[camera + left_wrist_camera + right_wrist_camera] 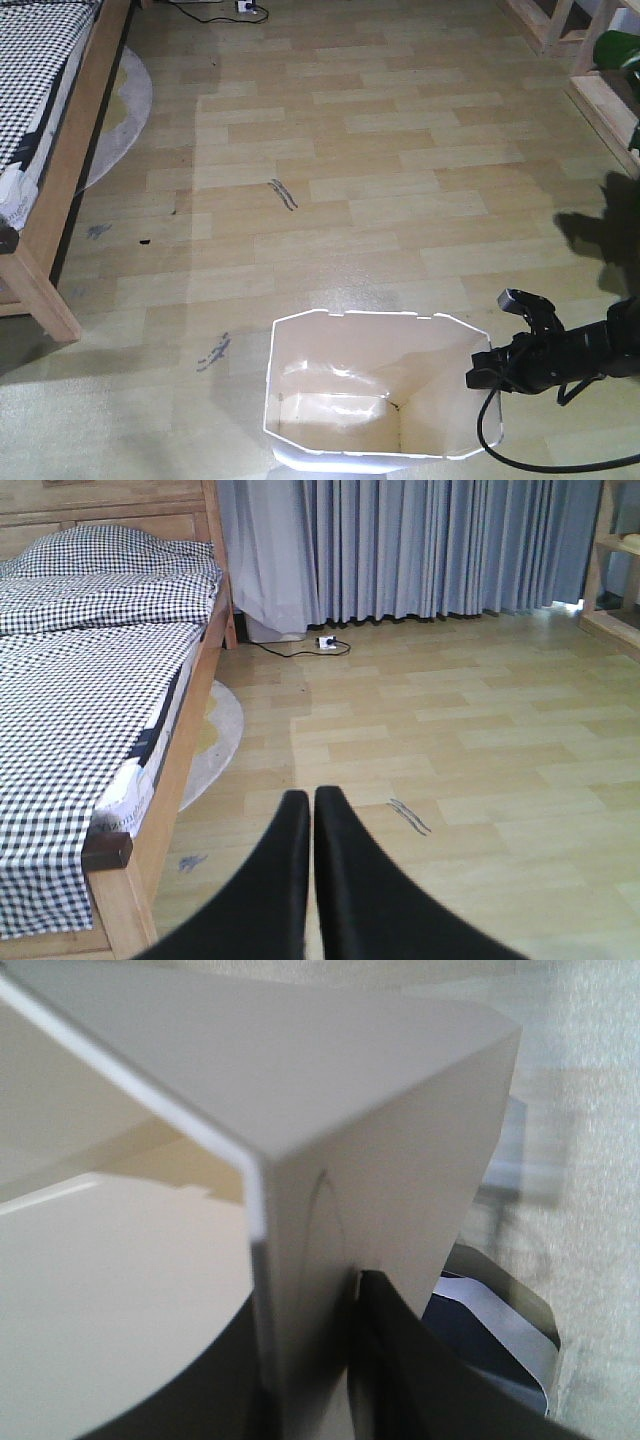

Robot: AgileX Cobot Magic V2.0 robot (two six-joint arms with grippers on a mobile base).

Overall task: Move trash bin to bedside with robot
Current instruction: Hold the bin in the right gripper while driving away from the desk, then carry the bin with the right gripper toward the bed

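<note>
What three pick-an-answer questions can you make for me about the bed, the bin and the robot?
1. In the front view, where is the bed from the bin?
A) to the left
B) to the right
C) underneath it

2. What colour is the bedding?
A) plain red
B) black-and-white checks
C) plain green

3. What is the right gripper doing?
A) hanging open in the air
B) holding a pillow
C) pinching the bin's wall

Answers:
1 A: the bed stands at the left edge and the bin at the bottom centre.
2 B: the left wrist view shows tiny checks.
3 C: the right wrist view shows it closed on both sides of the wall.
</note>
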